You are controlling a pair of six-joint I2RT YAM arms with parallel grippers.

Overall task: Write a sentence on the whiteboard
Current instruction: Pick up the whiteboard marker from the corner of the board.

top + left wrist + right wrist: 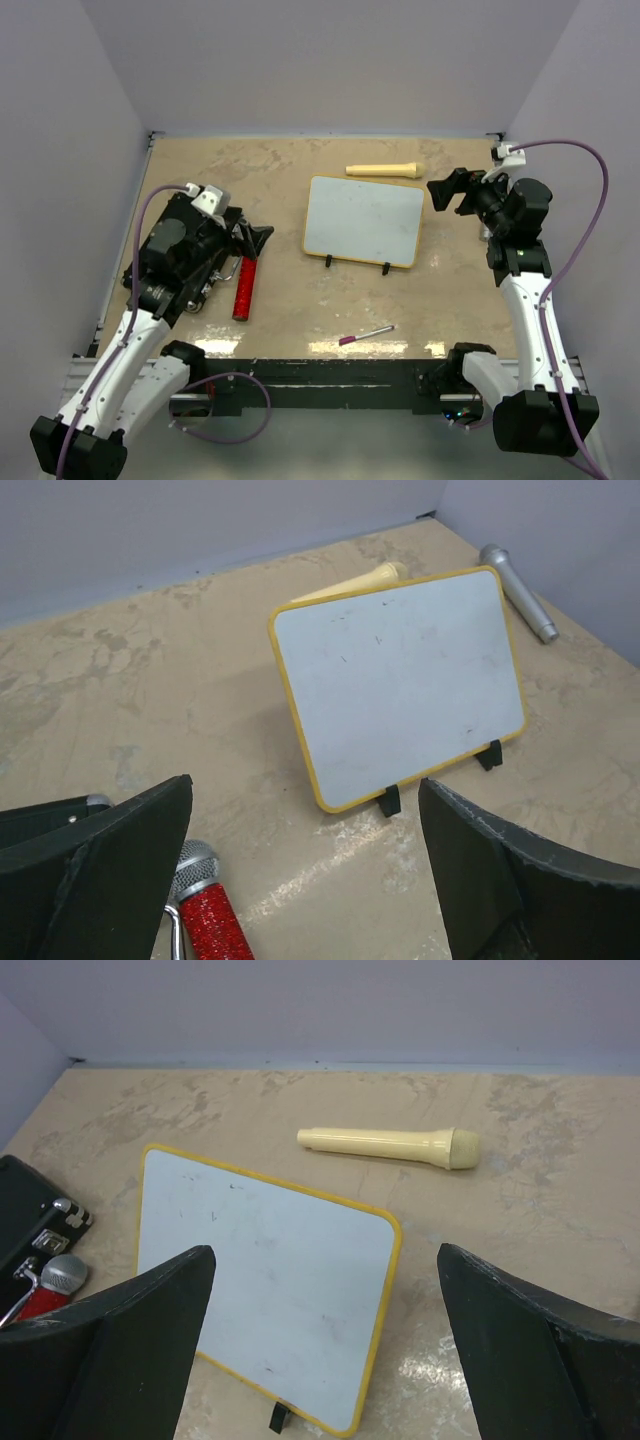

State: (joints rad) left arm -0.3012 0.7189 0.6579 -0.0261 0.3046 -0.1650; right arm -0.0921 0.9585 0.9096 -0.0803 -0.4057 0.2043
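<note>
The whiteboard (362, 220) stands on two small black feet in the middle of the table, yellow-rimmed, leaning back. Its face (400, 690) is blank apart from faint smudges; no sentence shows on it (265, 1280). A thin pink marker pen (366, 335) lies flat near the front edge, apart from both arms. My left gripper (255, 240) hovers left of the board, open and empty (305, 780). My right gripper (447, 190) hangs at the board's right, open and empty too (322, 1250).
A red glitter microphone (243, 290) lies under the left gripper beside a black case (30, 1215). A cream microphone (384, 170) lies behind the board. A silver microphone (517, 590) rests at the far right. Grey walls enclose three sides.
</note>
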